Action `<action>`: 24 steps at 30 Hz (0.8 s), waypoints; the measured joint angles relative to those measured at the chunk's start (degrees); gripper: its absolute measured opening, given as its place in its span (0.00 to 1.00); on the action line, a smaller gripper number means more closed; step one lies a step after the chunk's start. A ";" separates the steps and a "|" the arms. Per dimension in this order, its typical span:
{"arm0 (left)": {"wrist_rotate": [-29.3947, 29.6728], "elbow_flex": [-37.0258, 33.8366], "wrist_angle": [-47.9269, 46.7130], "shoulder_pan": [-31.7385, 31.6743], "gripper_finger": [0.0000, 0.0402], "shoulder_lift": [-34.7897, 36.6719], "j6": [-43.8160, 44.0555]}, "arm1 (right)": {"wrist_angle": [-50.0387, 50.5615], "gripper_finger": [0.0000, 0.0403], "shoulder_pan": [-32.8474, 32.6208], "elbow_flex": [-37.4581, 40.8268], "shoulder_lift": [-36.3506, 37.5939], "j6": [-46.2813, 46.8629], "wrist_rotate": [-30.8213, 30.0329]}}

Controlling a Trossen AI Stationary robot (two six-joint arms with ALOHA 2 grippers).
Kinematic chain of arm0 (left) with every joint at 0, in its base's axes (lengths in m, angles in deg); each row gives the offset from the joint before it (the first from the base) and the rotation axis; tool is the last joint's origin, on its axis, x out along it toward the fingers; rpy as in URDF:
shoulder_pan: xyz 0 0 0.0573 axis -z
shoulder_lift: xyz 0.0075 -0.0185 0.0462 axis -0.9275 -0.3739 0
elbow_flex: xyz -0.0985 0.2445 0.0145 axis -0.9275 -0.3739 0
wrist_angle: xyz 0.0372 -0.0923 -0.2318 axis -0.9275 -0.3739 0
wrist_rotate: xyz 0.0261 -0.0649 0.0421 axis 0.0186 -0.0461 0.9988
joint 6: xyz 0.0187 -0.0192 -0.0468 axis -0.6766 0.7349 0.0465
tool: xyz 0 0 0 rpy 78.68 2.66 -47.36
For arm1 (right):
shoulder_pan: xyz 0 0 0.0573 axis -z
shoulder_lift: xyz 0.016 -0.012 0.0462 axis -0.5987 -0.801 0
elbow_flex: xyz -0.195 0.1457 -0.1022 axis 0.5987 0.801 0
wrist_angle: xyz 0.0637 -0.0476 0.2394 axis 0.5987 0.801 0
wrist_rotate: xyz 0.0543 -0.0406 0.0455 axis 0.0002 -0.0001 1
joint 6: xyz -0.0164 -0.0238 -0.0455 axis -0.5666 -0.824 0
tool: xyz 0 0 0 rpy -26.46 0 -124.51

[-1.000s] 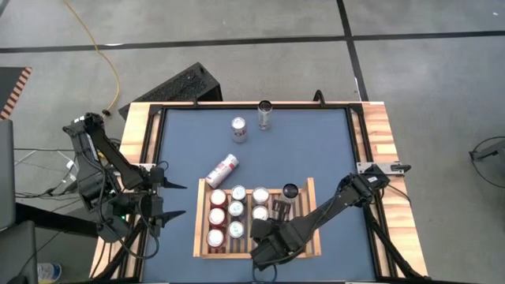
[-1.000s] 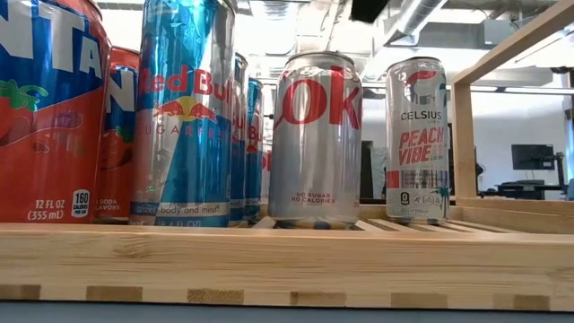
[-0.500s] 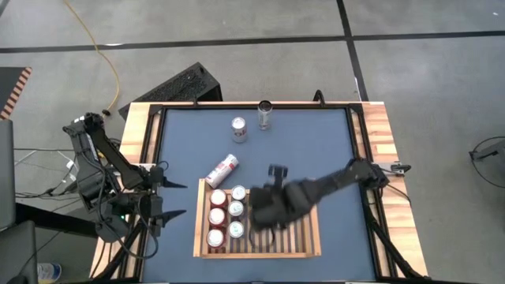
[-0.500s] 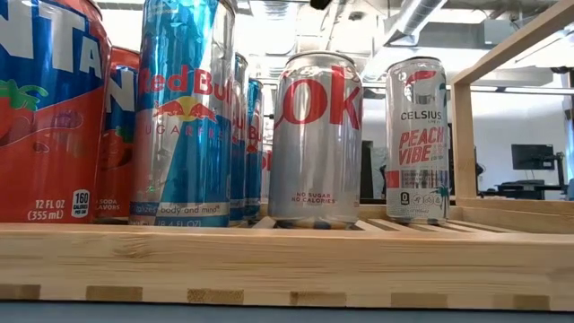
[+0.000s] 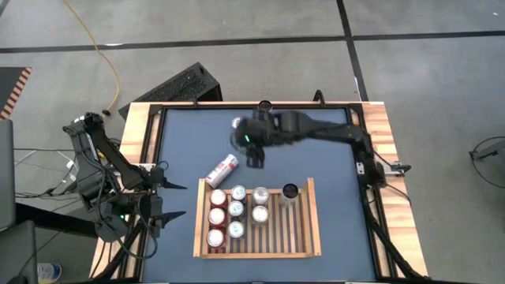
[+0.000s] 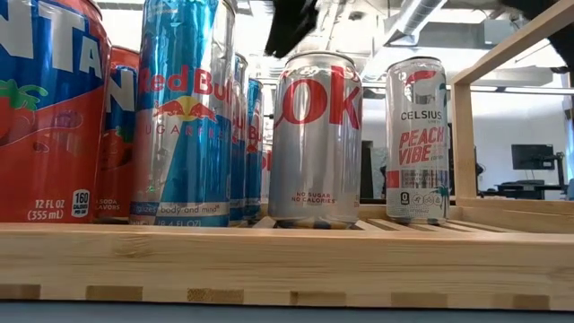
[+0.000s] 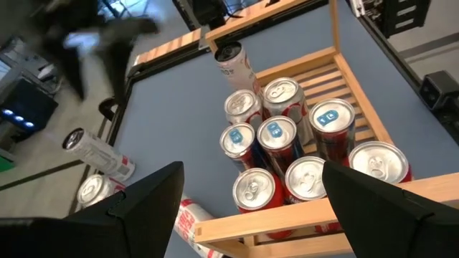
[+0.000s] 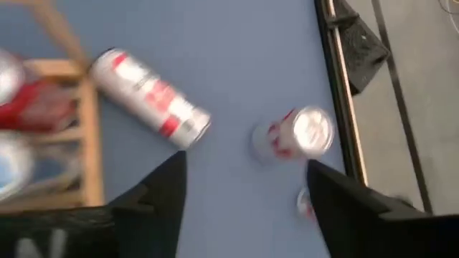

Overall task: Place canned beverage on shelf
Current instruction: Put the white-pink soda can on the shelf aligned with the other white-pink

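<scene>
— Well, where's the right gripper (image 5: pixel 255 155)?

— Out over the far part of the blue surface (image 5: pixel 316 150), just beside the upright can (image 5: pixel 238 130). From above it's only a blur. Its own wrist camera shows the jaws spread wide with nothing between them. That can and the can on its side (image 5: pixel 222 170) lie below.

— And the shelf (image 5: pixel 313 225)?

— On the near half of the surface, with the lying can just off its far-left corner. Overhead you get only lids, crowded toward the shelf's left. The table-level camera gives the labels instead: Fanta can (image 6: pixel 45 108), Red Bull can (image 6: pixel 184 108), Coke can (image 6: pixel 316 135), Celsius can (image 6: pixel 417 135), all upright.

— Left gripper (image 5: pixel 175 199)?

— Waiting at the left edge, jaws wide and empty, facing the shelf.
</scene>
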 joint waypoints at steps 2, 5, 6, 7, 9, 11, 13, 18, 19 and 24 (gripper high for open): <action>-0.78 0.00 -0.08 0.02 0.80 0.36 0.08 | -4.31 0.64 3.29 0.01 -1.61 -3.28 3.81; -0.87 0.00 -0.44 0.02 0.80 0.79 0.12 | -10.92 0.71 7.33 0.04 -4.14 -7.62 6.49; -0.86 0.00 -0.54 0.02 0.80 0.92 0.15 | -12.12 0.72 8.38 0.04 -4.88 -8.83 6.81; -0.84 0.00 -0.60 0.02 0.80 1.08 0.15 | -13.25 0.73 9.38 0.04 -5.50 -9.54 7.02; -0.82 0.00 -0.72 0.00 0.80 1.14 0.17 | -14.58 0.74 11.21 0.04 -7.18 -9.71 7.09; -0.87 0.00 -0.88 0.02 0.80 1.14 0.17 | -14.36 0.75 12.99 0.04 -8.89 -9.69 7.37; -0.85 0.00 -1.62 0.02 0.80 1.14 0.40 | -14.24 0.75 14.48 0.11 -10.38 -8.97 8.60; -0.78 0.00 -3.79 0.00 0.80 1.14 2.15 | -16.46 0.78 17.10 0.09 -13.69 -9.25 11.55; -0.80 0.00 -3.89 0.02 0.80 1.14 2.46 | -16.65 0.79 17.33 0.11 -14.18 -9.30 11.55; -0.78 0.00 -5.34 0.00 0.80 1.14 4.22 | -17.16 0.85 18.28 0.11 -15.52 -9.24 11.64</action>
